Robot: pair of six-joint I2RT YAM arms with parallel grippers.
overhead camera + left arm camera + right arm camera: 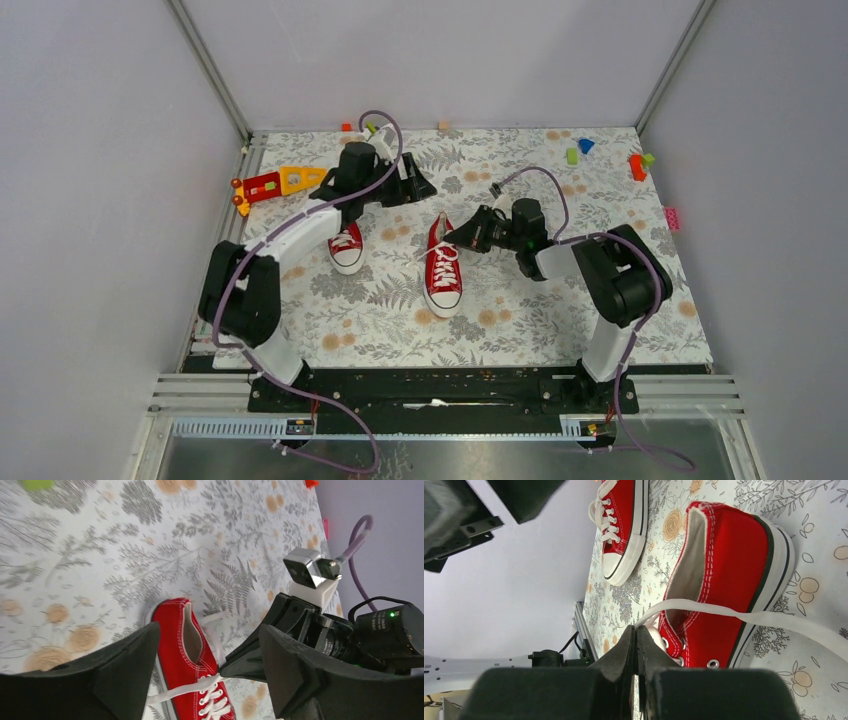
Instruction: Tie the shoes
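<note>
Two red sneakers with white laces stand on the floral mat, toes toward the arms: one on the left (346,248) and one in the middle (442,265). My right gripper (455,237) is at the middle shoe's heel side, shut on a white lace (704,611) whose loose end hangs across the shoe's opening (724,580); the pinch shows in the right wrist view (636,635). My left gripper (415,185) is open and empty, hovering behind the middle shoe. In the left wrist view (210,655) it frames that shoe (180,650). The other shoe (624,520) lies outside that view.
A red-and-yellow toy piece (272,183) lies at the back left. Small blocks lie along the back and right: green (572,156), blue (585,144), orange-red (637,166), pink (672,217). Grey walls enclose the mat on three sides.
</note>
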